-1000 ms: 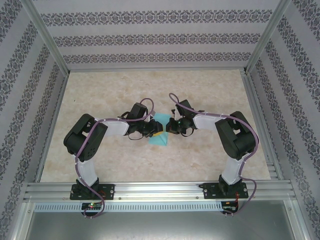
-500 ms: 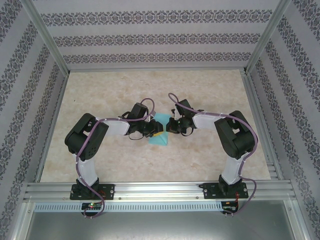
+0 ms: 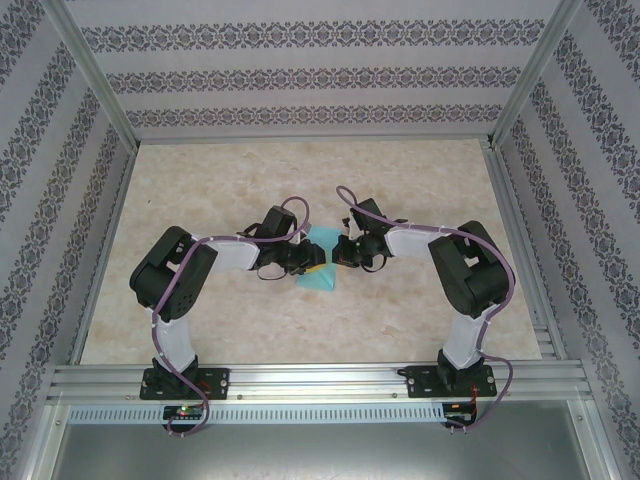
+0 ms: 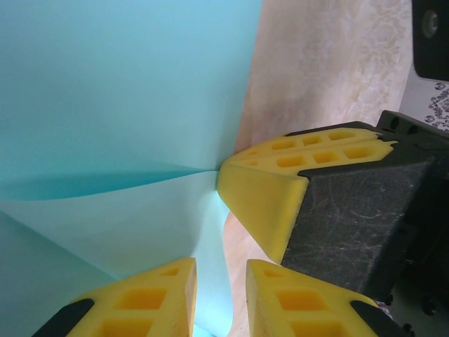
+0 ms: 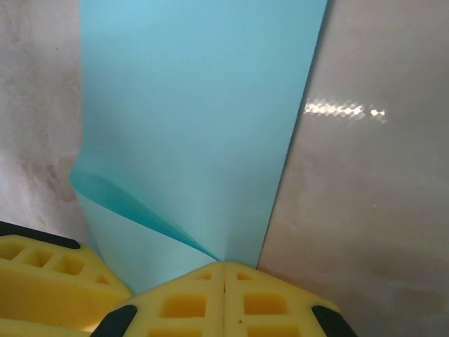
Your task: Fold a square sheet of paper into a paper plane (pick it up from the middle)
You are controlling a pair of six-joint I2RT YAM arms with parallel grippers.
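Nothing visibly moves since the earlier frame: the right gripper (image 5: 223, 267) has its jaws clenched on a crease in the turquoise sheet (image 3: 320, 281) at mid-worktop (image 3: 200, 180), the left gripper (image 4: 221, 265) has jaws slightly parted astride its edge, and most folding seems left.
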